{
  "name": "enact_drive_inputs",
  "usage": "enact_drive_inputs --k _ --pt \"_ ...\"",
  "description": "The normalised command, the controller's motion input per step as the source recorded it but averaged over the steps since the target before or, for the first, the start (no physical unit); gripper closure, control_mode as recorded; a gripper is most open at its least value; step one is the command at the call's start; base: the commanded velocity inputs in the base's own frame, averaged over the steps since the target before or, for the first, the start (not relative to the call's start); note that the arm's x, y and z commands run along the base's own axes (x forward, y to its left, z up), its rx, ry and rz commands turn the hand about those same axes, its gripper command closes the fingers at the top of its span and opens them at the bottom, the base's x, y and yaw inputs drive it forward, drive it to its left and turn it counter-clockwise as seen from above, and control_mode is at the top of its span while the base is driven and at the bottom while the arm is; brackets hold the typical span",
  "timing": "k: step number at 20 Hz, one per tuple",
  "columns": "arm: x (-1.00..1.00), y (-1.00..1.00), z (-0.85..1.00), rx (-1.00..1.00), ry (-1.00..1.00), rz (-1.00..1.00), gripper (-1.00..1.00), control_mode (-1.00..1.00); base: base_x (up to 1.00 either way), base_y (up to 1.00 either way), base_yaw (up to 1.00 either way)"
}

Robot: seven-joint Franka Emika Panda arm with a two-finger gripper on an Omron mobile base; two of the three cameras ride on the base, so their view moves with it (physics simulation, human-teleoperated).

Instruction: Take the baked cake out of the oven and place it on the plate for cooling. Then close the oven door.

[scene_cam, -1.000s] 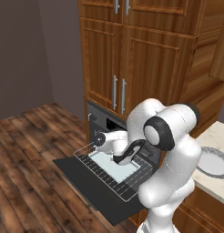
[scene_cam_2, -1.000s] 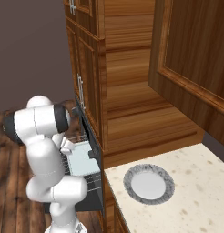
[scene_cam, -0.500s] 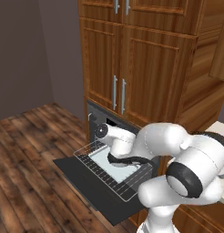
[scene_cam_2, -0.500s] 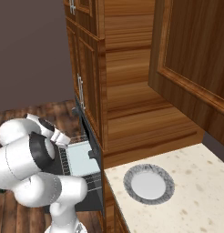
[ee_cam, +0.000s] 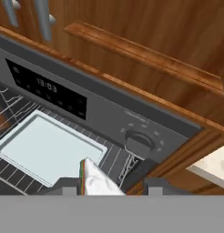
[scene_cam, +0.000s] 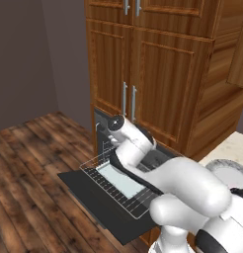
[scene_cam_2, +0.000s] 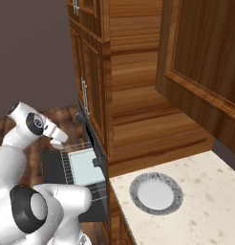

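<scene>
Even, soft rendered light; no glare, faint shadows. Edges slightly blurred, low resolution; dim back wall (scene_cam: 24, 54).

Pale baking tray (scene_cam: 120, 180) on pulled-out wire rack (scene_cam: 139, 202); wooden cabinets (scene_cam: 158, 74) w/ silver handles above.

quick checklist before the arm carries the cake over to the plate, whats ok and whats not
1. Cake held: the baked cake sits between the fingers at the bottom of the hand view, apparently lifted off the baking tray. Ok, though how firm the grip is cannot be told.
2. Plate free: the plate on the counter has nothing on it. Ok.
3. Oven door down flat, rack pulled out. Ok for now; closing comes later.
4. Path past the wooden cabinet beside the oven: cannot tell.
5. Cake upright in the grip: cannot tell.
</scene>
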Motion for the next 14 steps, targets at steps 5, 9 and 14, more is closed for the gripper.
enact_drive_inputs --k 5,9,14 --pt "-0.51 -0.31 0.39 0.00 0.00 0.00 1.00 -1.00 0.00 0.00 0.00" --pt "-0.22 -0.55 0.41 0.00 0.00 0.00 1.00 -1.00 0.00 0.00 0.00" --pt "-0.29 -0.70 0.41 0.00 0.00 0.00 1.00 -1.00 0.00 0.00 0.00"
